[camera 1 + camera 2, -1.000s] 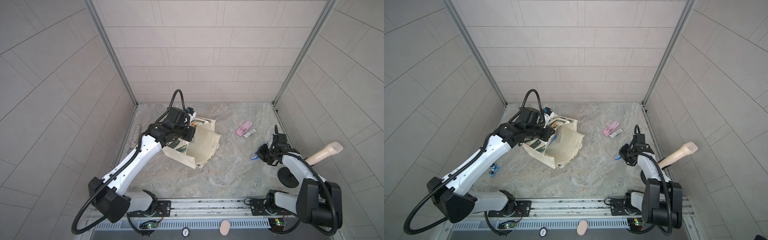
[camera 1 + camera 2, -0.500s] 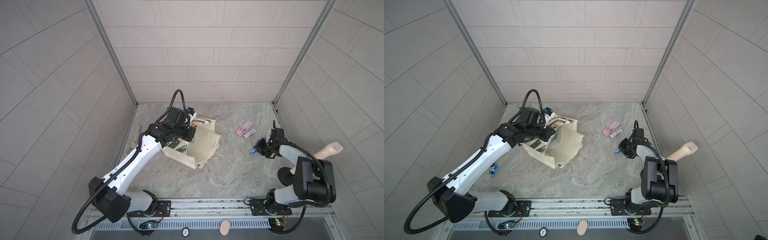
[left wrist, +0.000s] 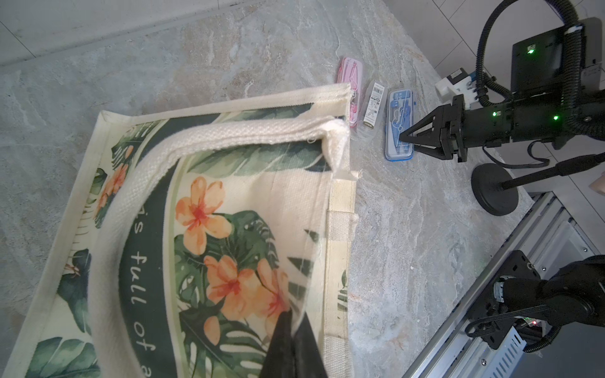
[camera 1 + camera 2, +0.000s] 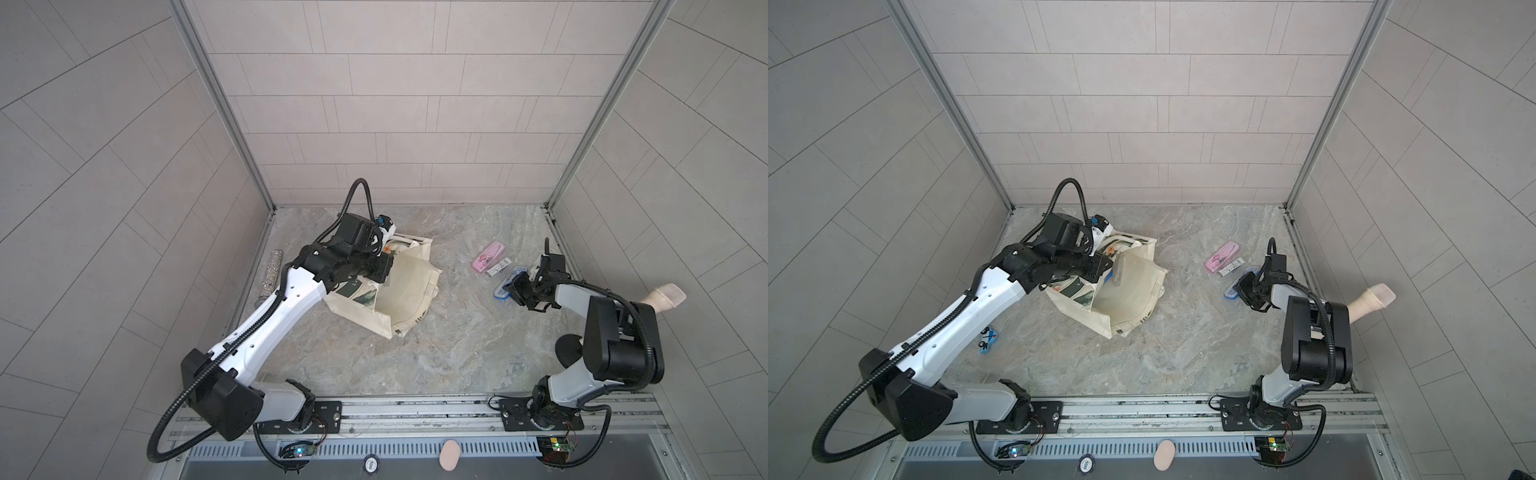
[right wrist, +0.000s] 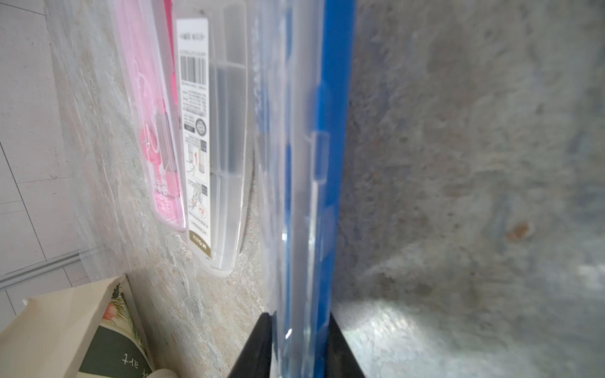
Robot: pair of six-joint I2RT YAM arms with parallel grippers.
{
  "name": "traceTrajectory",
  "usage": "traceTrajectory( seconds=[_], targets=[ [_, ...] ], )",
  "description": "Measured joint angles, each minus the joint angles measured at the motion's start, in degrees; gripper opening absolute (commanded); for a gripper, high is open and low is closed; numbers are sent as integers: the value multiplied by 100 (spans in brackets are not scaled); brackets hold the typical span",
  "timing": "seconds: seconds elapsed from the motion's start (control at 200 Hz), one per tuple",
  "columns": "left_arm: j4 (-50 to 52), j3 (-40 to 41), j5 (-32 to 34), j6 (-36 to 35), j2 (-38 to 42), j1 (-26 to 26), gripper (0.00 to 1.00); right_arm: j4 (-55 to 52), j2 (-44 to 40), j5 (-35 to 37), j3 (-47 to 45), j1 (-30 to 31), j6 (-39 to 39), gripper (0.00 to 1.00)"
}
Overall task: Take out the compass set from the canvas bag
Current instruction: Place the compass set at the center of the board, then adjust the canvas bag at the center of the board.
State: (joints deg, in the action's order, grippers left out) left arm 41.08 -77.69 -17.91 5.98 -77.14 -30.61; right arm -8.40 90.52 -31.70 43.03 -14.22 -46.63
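Canvas bag [image 3: 229,196] txt — "full of"; clear case [image 3: 373,108] barcoded.

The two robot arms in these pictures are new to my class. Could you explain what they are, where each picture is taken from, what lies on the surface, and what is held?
The machine is a left arm and a right arm, fixed to a rail. Two pictures look down from overhead and are almost identical. The other two come from cameras on the wrists. On the stone surface lie a canvas bag, a pink case, a clear labelled case and a blue case. The left arm's fingers pinch the bag's printed fabric. The right arm's fingers flank the blue case; whether they grip it is unclear.
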Motion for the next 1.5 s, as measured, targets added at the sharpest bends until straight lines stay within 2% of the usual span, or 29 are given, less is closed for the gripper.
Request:
traceTrajectory(
  seconds=[0.07,0.225,0.576,0.681,0.916,1.026,1.181,1.236,1.331,1.431,1.501],
  targets=[
    [22,-7,4,-20,0,4,0,50,101,-22,66,-4,-17,31],
    [76,-33,4,-48,-2,28,0,74,306,-4,188,-9,-63,41],
    [164,-98,15,-48,-2,33,0,-48,334,-15,317,-9,-55,41],
    [173,-98,22,-46,-2,35,0,-284,-74,24,216,-9,-2,42],
    [170,-96,55,-44,11,35,0,-949,-1779,109,153,125,291,44],
    [168,-96,83,-28,44,35,0,-1198,-2332,295,214,990,358,44],
    [125,-63,101,46,79,39,0,-1309,-2507,787,684,3158,424,44],
    [81,-35,96,66,87,37,0,-1311,-2413,990,988,3936,461,44],
    [46,7,83,101,98,37,0,-1333,-2074,1309,1552,4935,573,44],
    [4,37,74,116,103,37,0,-1327,-1539,1565,2087,5681,684,43],
    [-20,68,61,138,116,37,0,-1329,-1126,1650,2339,5976,723,43]
  ],
)
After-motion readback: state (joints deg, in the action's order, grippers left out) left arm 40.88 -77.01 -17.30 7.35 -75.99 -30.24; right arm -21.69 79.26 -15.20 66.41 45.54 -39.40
